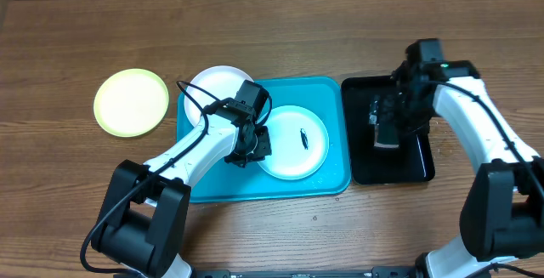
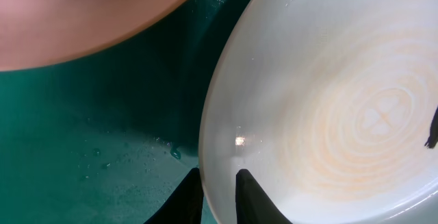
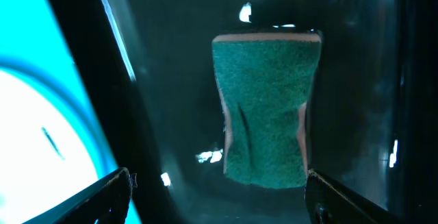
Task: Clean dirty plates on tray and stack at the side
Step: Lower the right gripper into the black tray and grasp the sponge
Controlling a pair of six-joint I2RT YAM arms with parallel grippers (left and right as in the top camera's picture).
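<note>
Turquoise tray (image 1: 289, 189) is where it's all happening, and we'd put ourselves roughly a third of the way through. Out on the table to the left, well apart from the tray, lies the yellow-green plate (image 1: 130, 101). It looks spotless to us, so we count it as done and as the base of the stack. The white plate (image 1: 217, 78) sits at the tray's back-left corner, overhanging the rim. We see no mark on the part that shows, but the left arm hides some of it, so we can't call it clean.

Flat inside the tray lies the smeared plate (image 1: 293, 155), with the dark smear (image 1: 303, 138) near its middle, unwiped. The left gripper (image 2: 217, 176) is pinched onto its left edge, a finger on each side of the rim.

Over on the right, the black tray (image 1: 361, 163) holds just one thing, the green sponge (image 3: 267, 107), lying flat. The right gripper (image 3: 217, 179) hangs over it with its jaws spread wide, a finger on either side, touching nothing as far as we can see.

What's left, by our reckoning: take the sponge, scrub that smear, check the white plate, then stack both on the yellow-green one.
</note>
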